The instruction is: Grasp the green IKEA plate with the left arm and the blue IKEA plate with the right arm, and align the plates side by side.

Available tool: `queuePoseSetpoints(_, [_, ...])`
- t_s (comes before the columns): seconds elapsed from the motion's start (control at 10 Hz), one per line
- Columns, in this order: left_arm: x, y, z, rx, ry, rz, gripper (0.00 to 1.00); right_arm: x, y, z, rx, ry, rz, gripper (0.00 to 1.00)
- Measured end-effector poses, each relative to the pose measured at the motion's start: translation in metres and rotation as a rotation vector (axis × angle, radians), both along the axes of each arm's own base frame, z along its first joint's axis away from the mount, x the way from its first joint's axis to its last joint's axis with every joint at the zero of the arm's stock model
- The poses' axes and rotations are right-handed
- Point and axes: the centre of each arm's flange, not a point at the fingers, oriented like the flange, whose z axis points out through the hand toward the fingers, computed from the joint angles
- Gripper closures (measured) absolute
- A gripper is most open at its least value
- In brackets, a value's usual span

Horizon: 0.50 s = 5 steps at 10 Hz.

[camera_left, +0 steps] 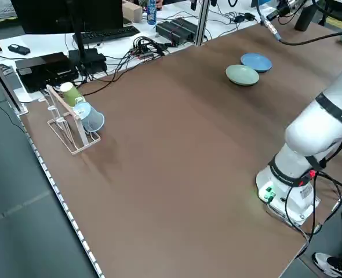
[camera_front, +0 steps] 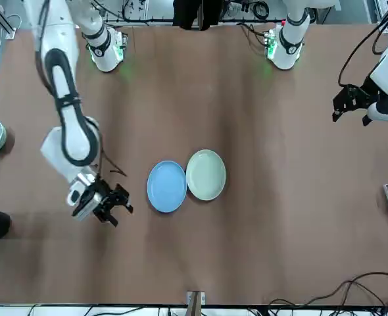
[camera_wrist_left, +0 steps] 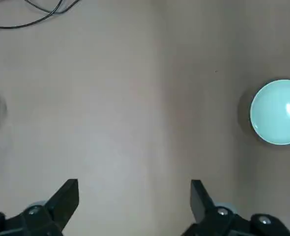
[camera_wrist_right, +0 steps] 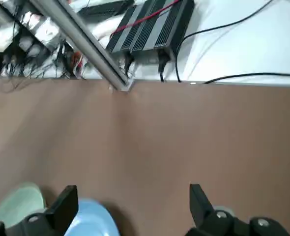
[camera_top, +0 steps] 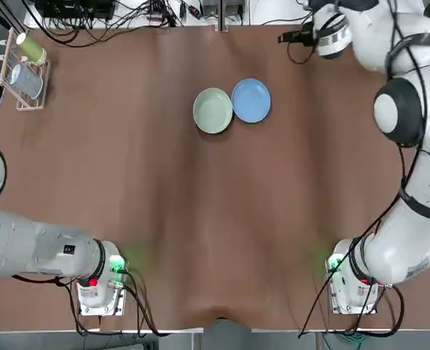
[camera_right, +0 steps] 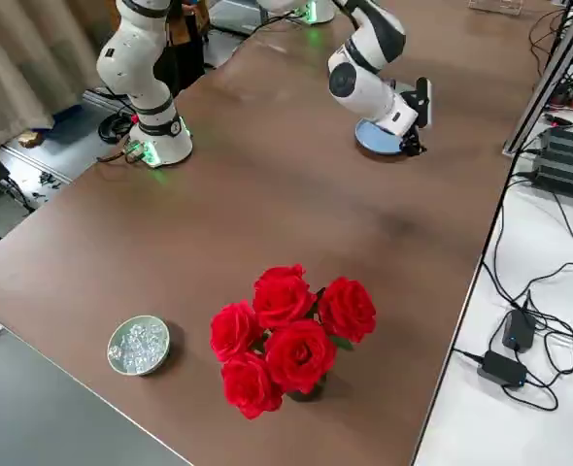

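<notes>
Near the far edge of the brown table, the small round pale green plastic plate (camera_top: 213, 111) and the small round sky-blue plastic plate (camera_top: 251, 100) lie flat, side by side. Their rims touch or almost touch; I cannot tell which. In the top view, the green one is on the left and the blue one is on the right, a tiny bit farther from the robot. The right arm's black gripper (camera_front: 120, 207) is up above the table, on the blue plate's outer side. Its two fingers are spread wide and hold nothing, and it is near the blue plate but apart from it. The left arm's black gripper (camera_front: 352, 113) is also let go, with its two fingers wide apart and bare. It hangs over the left part of the table, well apart from the green plate. Both plates sit between the two grippers, and neither gripper touches them.
</notes>
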Motion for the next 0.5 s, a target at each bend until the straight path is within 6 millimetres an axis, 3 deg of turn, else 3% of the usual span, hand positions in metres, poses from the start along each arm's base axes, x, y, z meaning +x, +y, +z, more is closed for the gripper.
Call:
queuePoseSetpoints(0.2, [0.000, 0.001, -0.001, 0.000, 0.007, 0.010, 0.00, 0.008, -0.053, 0.039, -0.129, 0.062, 0.164, 0.00])
queuePoseSetpoints(0.3, [-0.002, 0.002, -0.002, -0.002, 0.020, 0.037, 0.00, 0.007, -0.074, 0.070, -0.196, 0.136, 0.189, 0.00])
queuePoseSetpoints(0.5, [-0.003, 0.013, -0.002, -0.005, 0.033, 0.085, 0.00, -0.009, -0.087, 0.140, -0.370, 0.323, 0.098, 0.00])
